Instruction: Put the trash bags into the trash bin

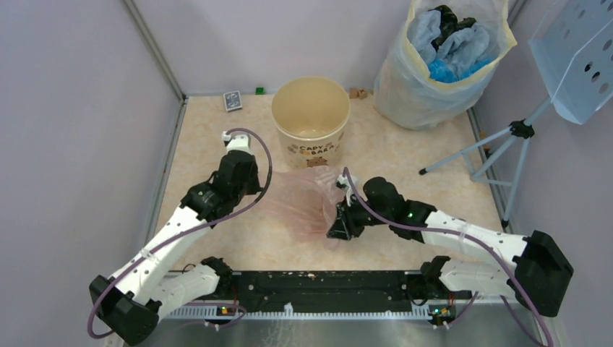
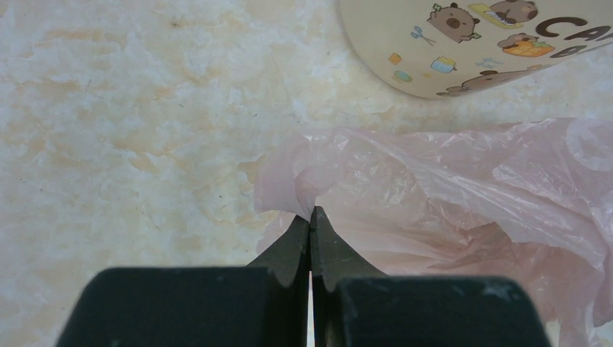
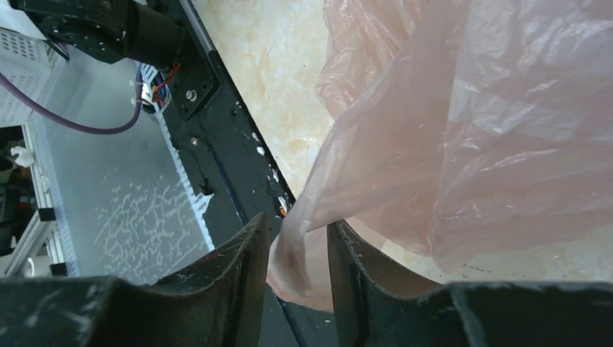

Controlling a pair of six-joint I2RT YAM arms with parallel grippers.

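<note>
Your left claw (image 2: 311, 215) pinches the thin, crinkly pale-pink plastic bag (image 2: 448, 188); your right claw (image 3: 296, 235) is closing on it, near the round cream-yellow plastic bin (image 1: 311, 148).

Your work surface is a cream, marbled tabletop (image 1: 405, 155). Directly on it you see:
- 1 round cream-yellow trash bin (image 1: 311, 119), upright at the far middle.
- 1 pale-pink plastic bag (image 1: 307, 202), crumpled just in front of the bin and partly resting on the surface.
- 1 large whitish-yellow bag (image 1: 426, 90), standing in the far right corner.
- Along the far wall, 1 small blue patterned box (image 1: 232, 100), 1 green block (image 1: 259, 91) and some small brown pieces (image 1: 358, 93).

A black rail (image 1: 325, 289) runs along the near edge.
</note>
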